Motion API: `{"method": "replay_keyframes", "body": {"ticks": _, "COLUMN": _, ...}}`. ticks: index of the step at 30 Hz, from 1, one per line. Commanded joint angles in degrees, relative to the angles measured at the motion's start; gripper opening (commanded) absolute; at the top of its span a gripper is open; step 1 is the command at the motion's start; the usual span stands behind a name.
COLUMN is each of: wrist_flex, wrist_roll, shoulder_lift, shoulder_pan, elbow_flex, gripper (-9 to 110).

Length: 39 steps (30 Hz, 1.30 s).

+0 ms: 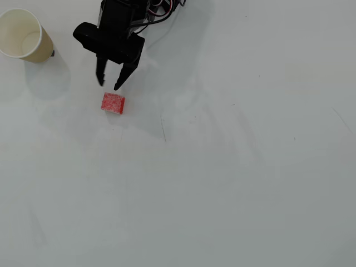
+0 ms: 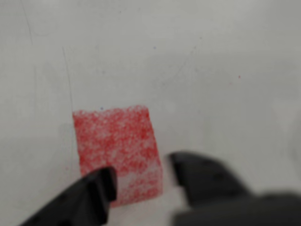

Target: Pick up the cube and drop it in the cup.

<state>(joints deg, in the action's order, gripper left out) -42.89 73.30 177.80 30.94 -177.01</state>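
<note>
in the overhead view a small red block with whitish speckled faces [image 1: 113, 103] lies flat on the plain white counter [image 1: 233, 167], in the far left part of the surface, well in from the left edge. the black two-finger end effector [image 1: 109, 83] hangs just beyond the cube on its far side, its two tapered fingers [image 1: 123, 77] pointing down toward the block with a clear gap between them, so the fingers are spread and hold nothing. the tips stand apart from the cube and do not touch it. the dark arm body with its bundle of wires [image 1: 158, 14] reaches in from the far edge of the counter. a cream paper cup with a round rim and white interior [image 1: 25, 36] stands upright near the far left corner, well apart from the cube and to the left of the arm, its mouth open and nothing visible inside. in the wrist view the cube [image 2: 117, 150] fills the lower middle of the picture, blurred, and the two dark fingertips enter from the bottom edge, one overlapping the cube's lower left corner and the other just beside its right side, with the end effector [image 2: 143, 183] spread less wide than the block. thin faint scratches [image 1: 163, 129] mark the counter near the cube.
</note>
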Motion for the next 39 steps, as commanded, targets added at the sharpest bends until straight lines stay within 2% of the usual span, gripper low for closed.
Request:
{"method": "replay_keyframes", "body": {"ticks": 1, "wrist_flex": 0.2, "wrist_roll": -0.2, "shoulder_lift": 2.2, "shoulder_pan": -0.4, "elbow_flex": -1.9, "gripper": 23}}
{"method": "replay_keyframes", "body": {"ticks": 6, "wrist_flex": 0.1, "wrist_roll": -0.1, "shoulder_lift": 2.2, "shoulder_pan": -0.9, "elbow_flex": -1.9, "gripper": 36}}
{"method": "replay_keyframes", "body": {"ticks": 22, "wrist_flex": 1.7, "wrist_roll": -0.1, "shoulder_lift": 0.4, "shoulder_pan": -3.5, "elbow_flex": -1.1, "gripper": 37}}
{"method": "replay_keyframes", "body": {"ticks": 39, "wrist_flex": 8.3, "wrist_roll": 0.8, "shoulder_lift": -26.9, "shoulder_pan": -10.0, "elbow_flex": 15.6, "gripper": 37}}
